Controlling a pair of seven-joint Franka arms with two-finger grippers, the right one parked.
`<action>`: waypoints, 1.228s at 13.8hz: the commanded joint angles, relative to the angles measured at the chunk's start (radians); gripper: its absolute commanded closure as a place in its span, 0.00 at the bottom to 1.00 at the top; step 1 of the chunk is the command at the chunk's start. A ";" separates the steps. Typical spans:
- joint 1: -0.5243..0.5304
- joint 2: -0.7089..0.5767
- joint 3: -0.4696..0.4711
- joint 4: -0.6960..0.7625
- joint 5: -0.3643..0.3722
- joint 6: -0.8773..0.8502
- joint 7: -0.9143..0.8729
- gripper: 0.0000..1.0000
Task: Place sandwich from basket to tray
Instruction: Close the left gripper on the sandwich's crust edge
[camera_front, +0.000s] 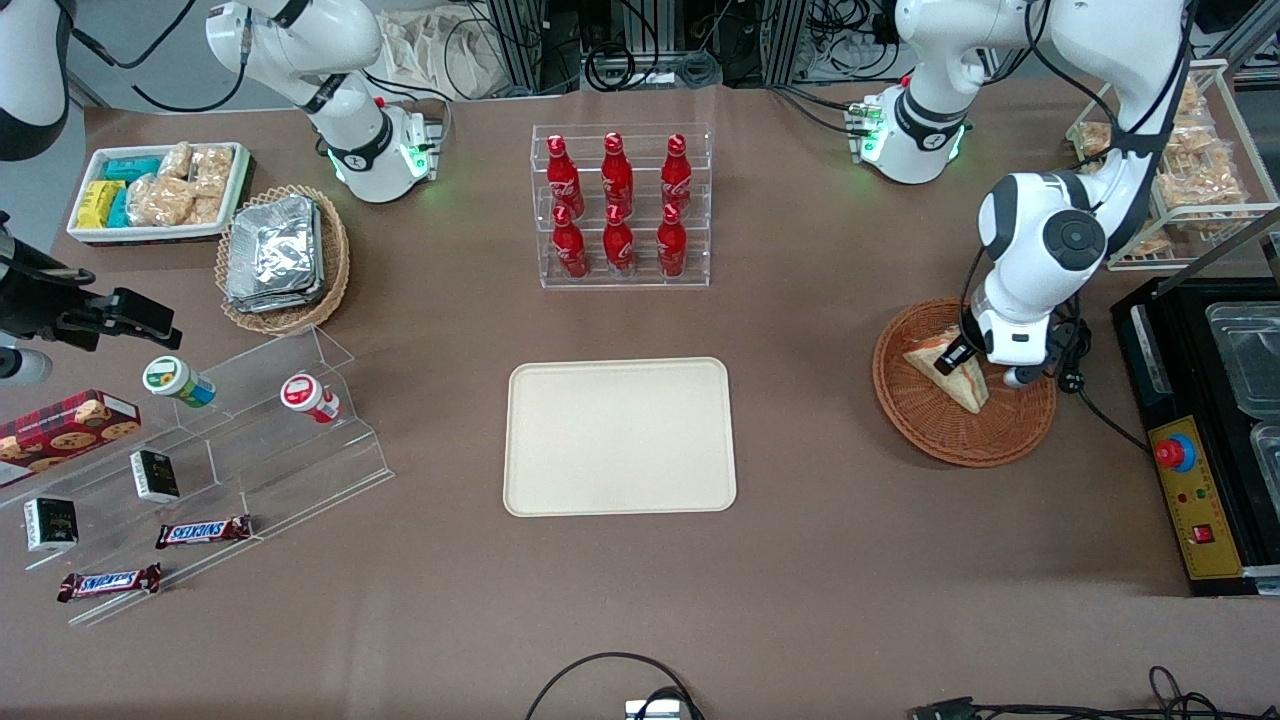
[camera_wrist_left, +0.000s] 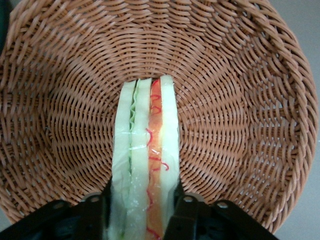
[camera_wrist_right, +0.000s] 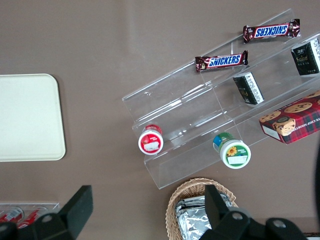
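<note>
The tray (camera_front: 620, 437) lies flat on the brown desk (camera_front: 800, 600), bare, and nearest of the task's things to the front camera. Well apart from the tray, toward the working arm's end of the desk, sits the round reddish-brown basket (camera_front: 940, 430). The sandwich (camera_front: 950, 372) lies in that basket, a wrapped wedge of white bread with green and red filling showing along its cut edge. The claw (camera_front: 962, 352) is down inside the basket, and the wrist view shows its two black fingers (camera_wrist_left: 187, 215) pressed against the two bread faces of the sandwich (camera_wrist_left: 147, 165), so it is clamped on the wedge. The woven wall of the basket (camera_wrist_left: 240, 100) curves all around them. Farther from the front camera than the tray stands a clear rack of red bottles (camera_front: 620, 205).
</note>
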 joint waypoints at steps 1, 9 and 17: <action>-0.018 -0.008 0.001 -0.010 0.006 0.027 -0.012 0.73; -0.018 -0.164 0.001 0.007 0.010 -0.152 0.254 0.72; -0.020 -0.192 -0.004 0.160 0.009 -0.324 0.600 0.72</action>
